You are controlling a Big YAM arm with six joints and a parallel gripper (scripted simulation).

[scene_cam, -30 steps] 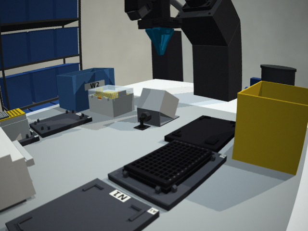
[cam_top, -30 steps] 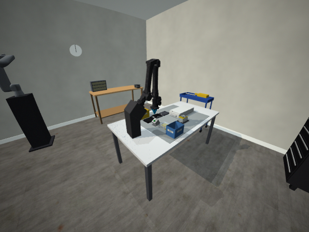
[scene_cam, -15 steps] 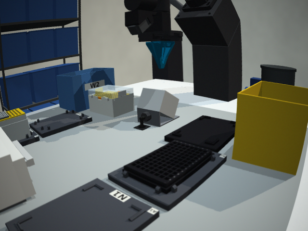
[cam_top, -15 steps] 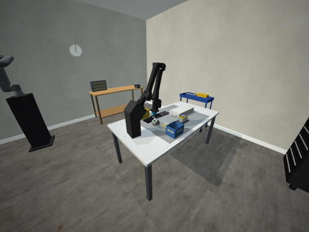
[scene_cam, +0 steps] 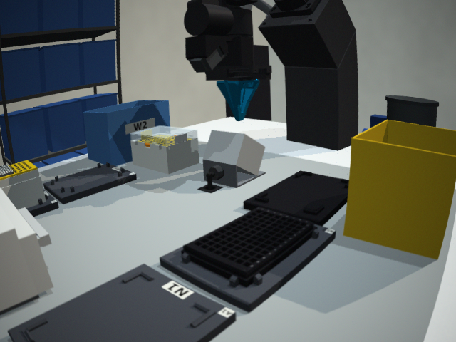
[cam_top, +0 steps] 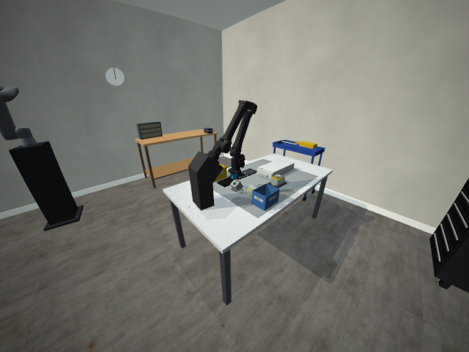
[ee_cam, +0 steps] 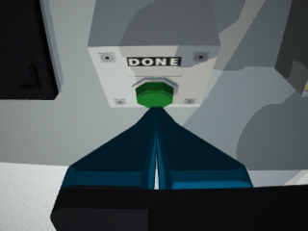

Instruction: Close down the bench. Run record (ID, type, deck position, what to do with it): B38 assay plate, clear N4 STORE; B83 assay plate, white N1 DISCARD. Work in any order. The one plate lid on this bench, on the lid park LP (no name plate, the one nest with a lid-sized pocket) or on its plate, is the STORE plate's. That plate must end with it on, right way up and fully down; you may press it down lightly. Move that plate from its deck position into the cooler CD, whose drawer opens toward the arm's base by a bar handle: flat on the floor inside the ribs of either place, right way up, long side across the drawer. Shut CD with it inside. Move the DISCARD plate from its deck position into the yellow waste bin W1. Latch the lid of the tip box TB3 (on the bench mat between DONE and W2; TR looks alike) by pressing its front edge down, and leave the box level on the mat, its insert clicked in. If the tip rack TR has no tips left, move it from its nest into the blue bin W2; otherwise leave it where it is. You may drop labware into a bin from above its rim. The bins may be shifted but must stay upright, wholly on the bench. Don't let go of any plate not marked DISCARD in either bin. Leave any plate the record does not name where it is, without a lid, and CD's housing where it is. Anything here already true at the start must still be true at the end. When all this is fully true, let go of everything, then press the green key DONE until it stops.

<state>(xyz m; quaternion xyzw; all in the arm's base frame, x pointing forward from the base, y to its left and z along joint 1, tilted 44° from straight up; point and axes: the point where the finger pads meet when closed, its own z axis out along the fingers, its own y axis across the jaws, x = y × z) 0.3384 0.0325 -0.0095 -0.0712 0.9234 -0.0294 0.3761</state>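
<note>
My gripper [scene_cam: 238, 117] is shut and empty, its blue fingertips pointing down just above the grey DONE key box [scene_cam: 232, 156]. In the wrist view the fingertips [ee_cam: 156, 112] sit right at the near edge of the green key [ee_cam: 154, 94]. The tip box TB3 [scene_cam: 164, 149] with a clear lid and yellow tips stands beside the blue bin W2 [scene_cam: 123, 128]. The yellow bin W1 [scene_cam: 401, 184] stands at the right. Nest N1 [scene_cam: 125, 305] is empty. A black plate [scene_cam: 250, 241] sits on the nest beside it. The cooler CD [cam_top: 275, 167] looks shut.
An empty black nest [scene_cam: 300, 194] lies beyond the black plate. The tip rack TR [scene_cam: 18, 182] with yellow insert stands at the left, next to another empty nest [scene_cam: 88, 180]. The arm's black base column [scene_cam: 320, 80] rises behind the DONE box.
</note>
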